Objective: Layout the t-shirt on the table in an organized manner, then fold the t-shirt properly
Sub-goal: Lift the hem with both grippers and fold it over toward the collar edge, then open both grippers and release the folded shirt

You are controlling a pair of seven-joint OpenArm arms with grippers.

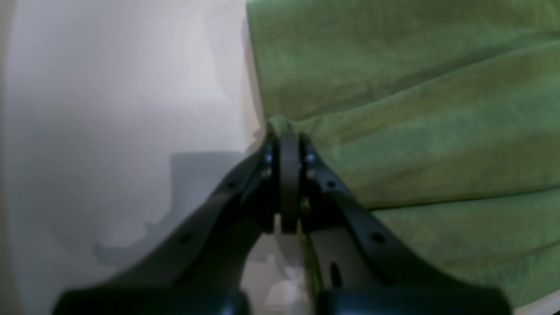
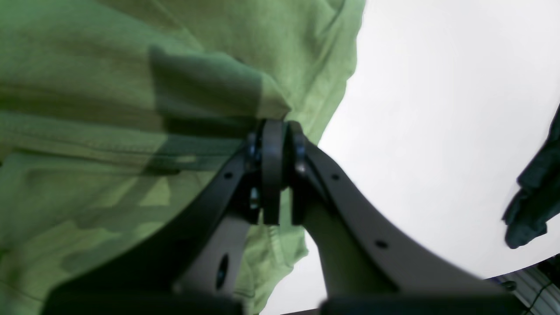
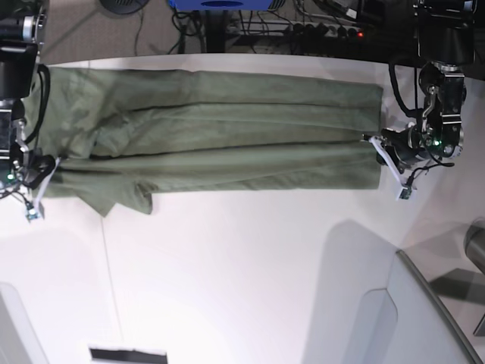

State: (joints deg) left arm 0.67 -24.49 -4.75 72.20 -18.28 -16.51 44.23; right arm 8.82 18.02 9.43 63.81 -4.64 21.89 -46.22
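The olive-green t-shirt (image 3: 220,144) lies stretched in a long band across the far part of the white table (image 3: 242,258), with lengthwise creases and a sleeve (image 3: 121,199) poking out at its lower left. My left gripper (image 3: 377,144) is at the band's right end. In the left wrist view that gripper (image 1: 288,131) is shut on the t-shirt's (image 1: 415,131) edge. My right gripper (image 3: 51,163) is at the band's left end. In the right wrist view it (image 2: 274,124) is shut on a fold of the t-shirt (image 2: 109,131).
A grey angled panel (image 3: 424,303) with a dark edge rises at the near right. Cables and equipment (image 3: 303,23) sit behind the table's curved far edge. A dark object (image 2: 533,205) shows at the right edge of the right wrist view.
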